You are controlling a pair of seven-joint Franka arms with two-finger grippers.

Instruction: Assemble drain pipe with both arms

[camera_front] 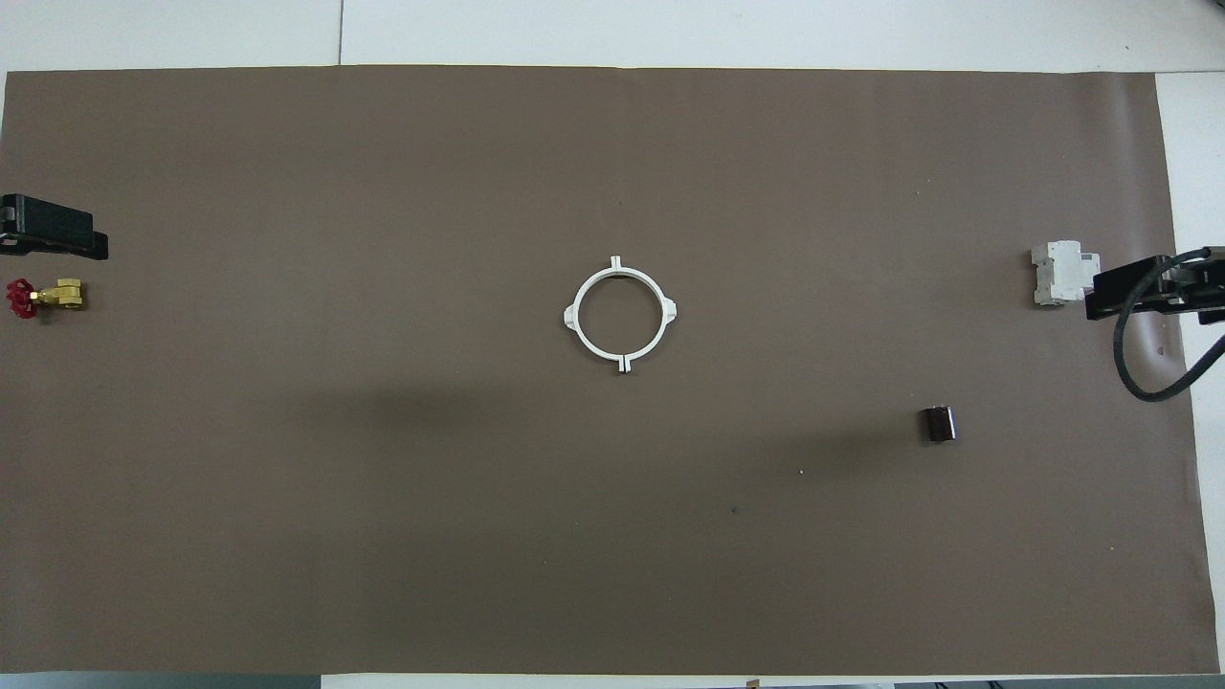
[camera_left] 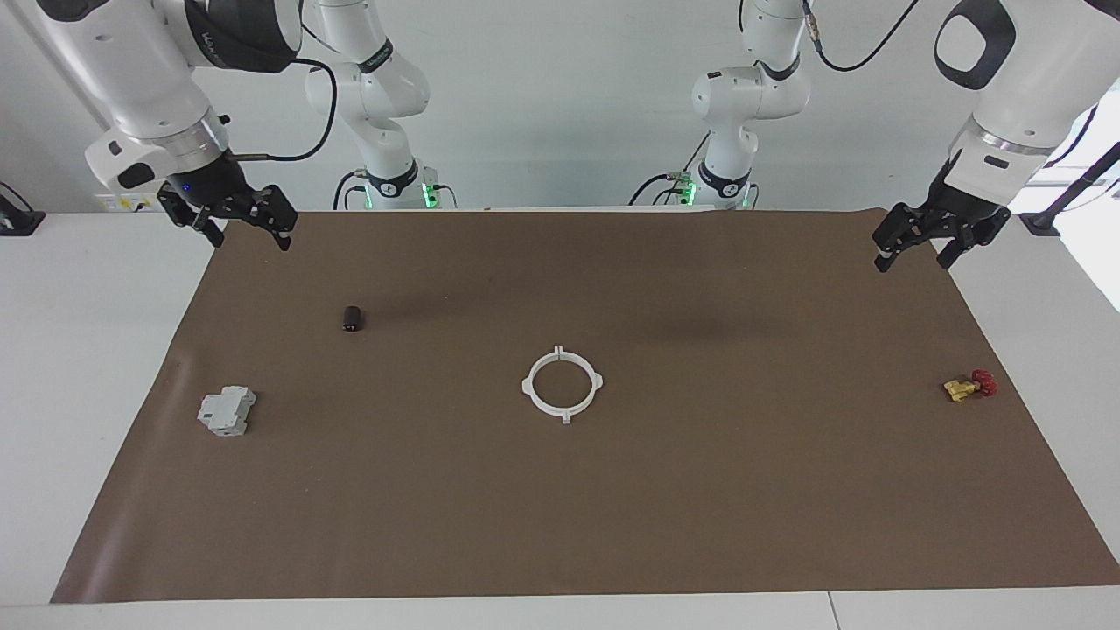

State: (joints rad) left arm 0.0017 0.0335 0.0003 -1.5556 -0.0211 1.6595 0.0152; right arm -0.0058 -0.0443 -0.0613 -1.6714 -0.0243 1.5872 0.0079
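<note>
The drain pipe [camera_left: 528, 386] lies flat in the middle of the brown mat as one white ring with four small tabs; it also shows in the overhead view [camera_front: 574, 316]. Its two half-ring pieces sit joined together. My right gripper [camera_left: 247, 234] hangs open and empty above the mat's edge at the right arm's end, and shows in the overhead view [camera_front: 1144, 292]. My left gripper [camera_left: 916, 256] hangs open and empty above the mat's edge at the left arm's end, and shows in the overhead view [camera_front: 53, 230]. Both are well away from the ring.
A grey boxy block [camera_left: 227, 411] and a small dark cylinder [camera_left: 353, 318] lie toward the right arm's end. A brass valve with a red handle [camera_left: 969, 386] lies toward the left arm's end. The brown mat [camera_left: 700, 507] covers most of the white table.
</note>
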